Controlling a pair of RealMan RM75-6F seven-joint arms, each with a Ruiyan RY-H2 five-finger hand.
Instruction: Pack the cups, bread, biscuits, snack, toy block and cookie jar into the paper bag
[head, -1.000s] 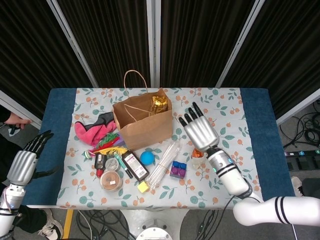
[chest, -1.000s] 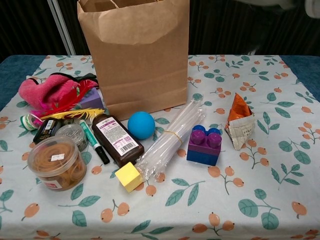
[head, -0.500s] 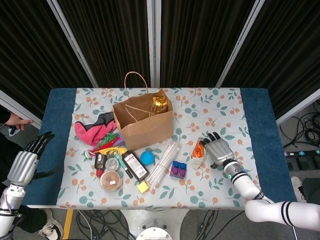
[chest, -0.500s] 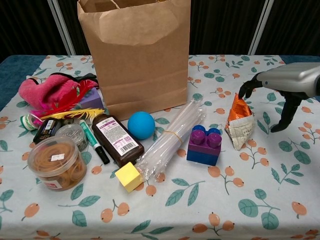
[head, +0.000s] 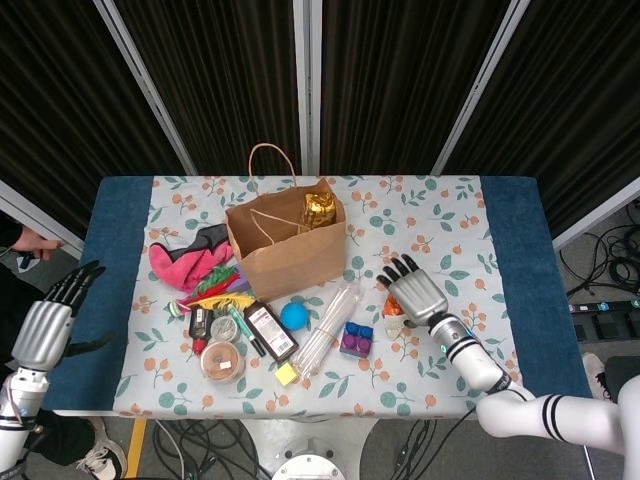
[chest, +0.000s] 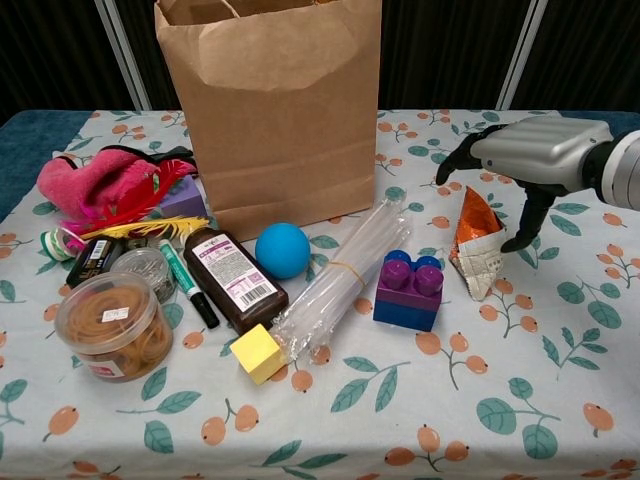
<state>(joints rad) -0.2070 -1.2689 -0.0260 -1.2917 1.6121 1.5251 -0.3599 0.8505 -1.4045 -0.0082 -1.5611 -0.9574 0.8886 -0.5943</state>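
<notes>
Head view: the paper bag (head: 287, 247) stands upright and open near the back of the bench (head: 455, 215), so things can be dropped in from above; something gold and crinkled (head: 319, 208) already sits in its mouth. In front of the bag lies the clutter: a blue ball (head: 294, 316), a bundle of clear tubes (head: 328, 327), a brown bottle (head: 270, 331), a yellow cube (head: 288, 374) and the cookie jar (head: 222, 361). The toy block (head: 356, 340), purple and blue, sits to the front right of the bag. Further right of it, the right hand (head: 414, 293) hovers over the orange snack (head: 393, 314) with its fingers spread apart and nothing in them, apparently lined up for a grasp from above. The left hand (head: 48, 322) is well to the left of the bag, off the bench edge, fingers loosely apart and holding nothing, seemingly parked out of the way.

Chest view: the snack (chest: 475, 243) stands on the cloth to the front right of the bag (chest: 271, 105), its folded top pointing up. The right hand (chest: 525, 160) is above and just beside it, thumb and fingers straddling the packet; I cannot tell whether any fingertip touches it. The toy block (chest: 408, 288) and cookie jar (chest: 111, 326) wait untouched in front of the bag. The left hand does not show here. I judge the snack to be the item in hand, with most of the packing not yet done.
</notes>
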